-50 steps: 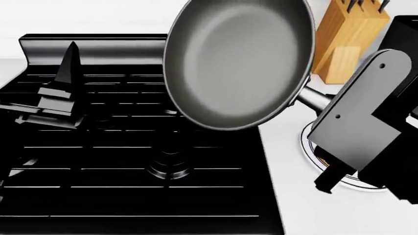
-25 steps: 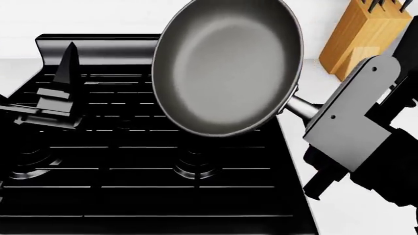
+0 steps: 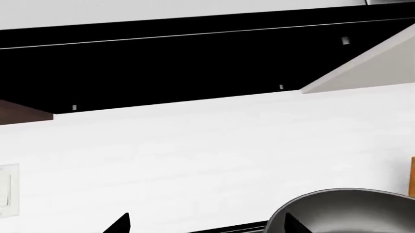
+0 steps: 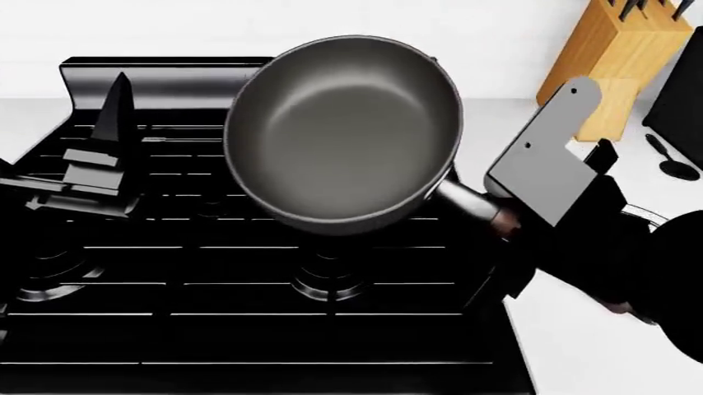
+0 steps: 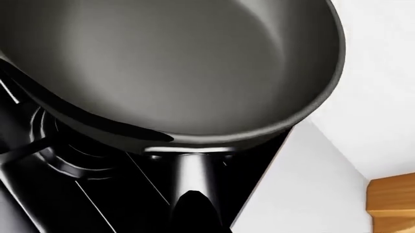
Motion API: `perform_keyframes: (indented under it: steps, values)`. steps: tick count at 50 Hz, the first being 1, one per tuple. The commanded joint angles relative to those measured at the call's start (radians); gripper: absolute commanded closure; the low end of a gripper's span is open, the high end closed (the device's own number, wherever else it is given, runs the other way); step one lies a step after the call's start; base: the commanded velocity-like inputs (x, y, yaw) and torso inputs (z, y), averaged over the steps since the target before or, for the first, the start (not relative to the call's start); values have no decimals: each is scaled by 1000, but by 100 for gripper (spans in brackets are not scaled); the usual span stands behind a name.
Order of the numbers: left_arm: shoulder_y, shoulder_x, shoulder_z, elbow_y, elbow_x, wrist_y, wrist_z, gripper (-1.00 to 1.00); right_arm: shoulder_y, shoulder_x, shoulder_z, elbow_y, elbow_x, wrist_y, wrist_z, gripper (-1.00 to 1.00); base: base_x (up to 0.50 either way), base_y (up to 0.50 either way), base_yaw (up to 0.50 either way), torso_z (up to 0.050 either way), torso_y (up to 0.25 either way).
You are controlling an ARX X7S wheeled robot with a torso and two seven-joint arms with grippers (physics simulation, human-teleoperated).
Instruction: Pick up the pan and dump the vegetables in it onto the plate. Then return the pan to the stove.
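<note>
The black stove filled the near left of the scene, with the white bench to its right and a wooden knife block far right against the white wall. My right gripper pinched the handle of the pan, held tilted above the burners. My left gripper hovered over the left grates; its fingers seemed spread, though I could not tell.

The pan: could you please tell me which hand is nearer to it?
Right. The right hand grips the pan by its handle; the left hand hovers apart over the stove's left side.
</note>
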Motion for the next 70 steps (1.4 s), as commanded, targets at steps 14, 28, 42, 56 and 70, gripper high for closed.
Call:
perform_keyframes:
  steps: [14, 28, 42, 56, 70]
  values:
    - [16, 7, 7, -6, 14, 16, 6, -100, -39, -74, -20, 62, -39, 22, -48, 100, 0, 0, 0, 1, 1]
    - [17, 15, 17, -7, 16, 26, 11, -100, -103, -105, -17, 139, -81, -57, -121, 100, 0, 0, 0, 0, 1]
    - [8, 13, 32, -13, 25, 24, 13, -100, -228, -77, -21, 206, -115, -181, -148, 100, 0, 0, 0, 0, 1]
    - [15, 17, 32, -16, 27, 35, 15, -100, -273, -84, -56, 191, -121, -166, -148, 100, 0, 0, 0, 1, 1]
    - [43, 25, 24, -24, 41, 59, 30, -100, -307, -113, -55, 234, -145, -208, -166, 100, 0, 0, 0, 0, 1]
